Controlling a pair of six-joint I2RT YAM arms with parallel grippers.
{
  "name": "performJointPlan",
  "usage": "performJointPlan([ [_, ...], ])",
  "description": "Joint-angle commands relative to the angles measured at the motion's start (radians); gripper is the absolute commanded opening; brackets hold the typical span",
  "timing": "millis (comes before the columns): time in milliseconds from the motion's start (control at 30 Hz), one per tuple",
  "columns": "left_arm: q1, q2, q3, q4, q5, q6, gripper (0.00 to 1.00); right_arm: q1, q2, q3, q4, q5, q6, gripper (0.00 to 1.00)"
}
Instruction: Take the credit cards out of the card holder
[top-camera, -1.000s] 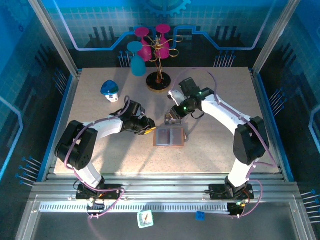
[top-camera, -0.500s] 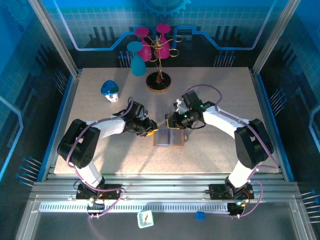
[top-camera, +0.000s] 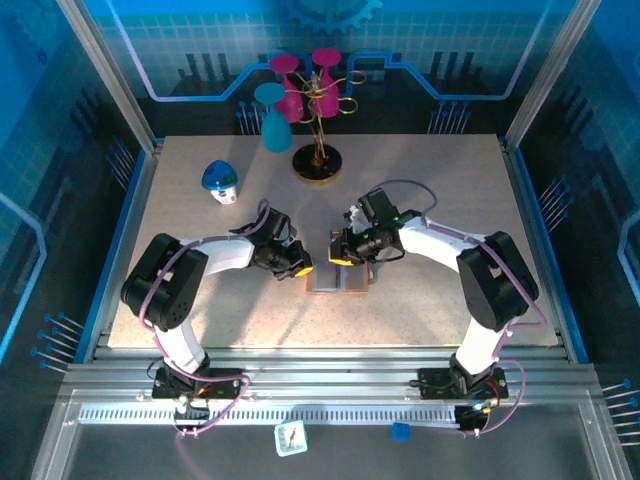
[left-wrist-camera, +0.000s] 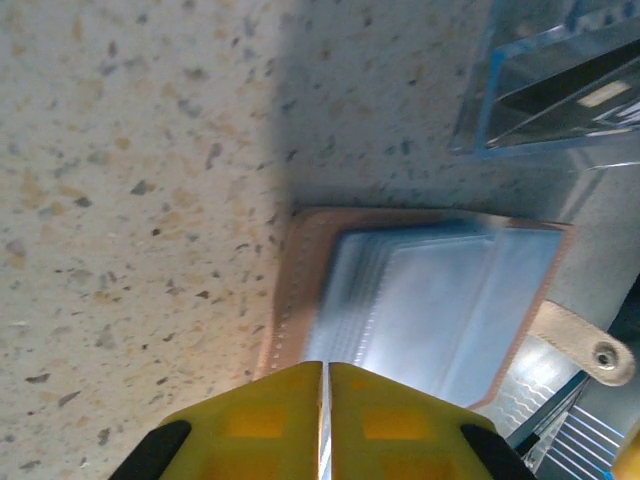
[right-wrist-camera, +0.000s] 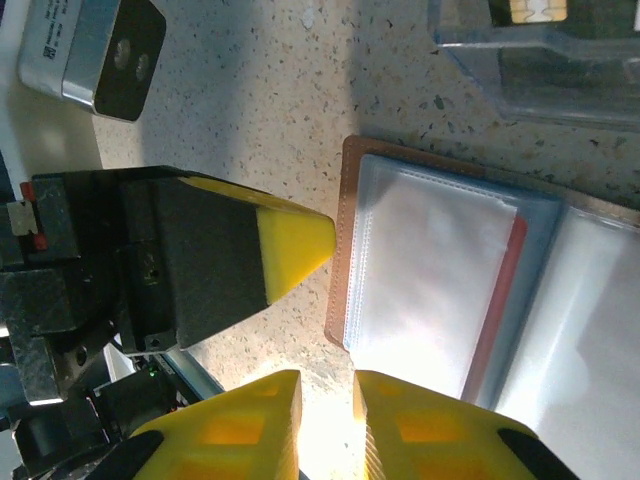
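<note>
- The left gripper (top-camera: 297, 262) is low over the table (top-camera: 430, 180), with its tip just beside the left rim of the card holder. Its yellow fingers (left-wrist-camera: 265, 425) are pressed together and nothing is between them.
- The card holder (top-camera: 338, 280) lies open and flat in the middle of the table, between the two grippers. Its grey-blue pockets face up.
- Of the credit cards (right-wrist-camera: 497, 300) we can make out the red edge of one, tucked in a clear pocket. The others we cannot tell.
- The right gripper (top-camera: 340, 256) is close to the card holder's brown rim. Its fingers (right-wrist-camera: 250, 420) stand a narrow gap apart and hold nothing.
- A clear plastic box (right-wrist-camera: 540, 60) lies just behind the card holder.
</note>
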Motion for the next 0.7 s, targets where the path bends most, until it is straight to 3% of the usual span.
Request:
performJointPlan([
  [0, -0.009, 0.015, -0.012, -0.03, 0.016, -0.001, 0.09, 0.02, 0.037, -0.01, 0.042, -0.04, 0.034, 0.21],
  [667, -0.009, 0.032, -0.016, -0.065, 0.005, 0.022, 0.08, 0.049, 0.129, -0.019, 0.04, -0.025, 0.033, 0.33],
])
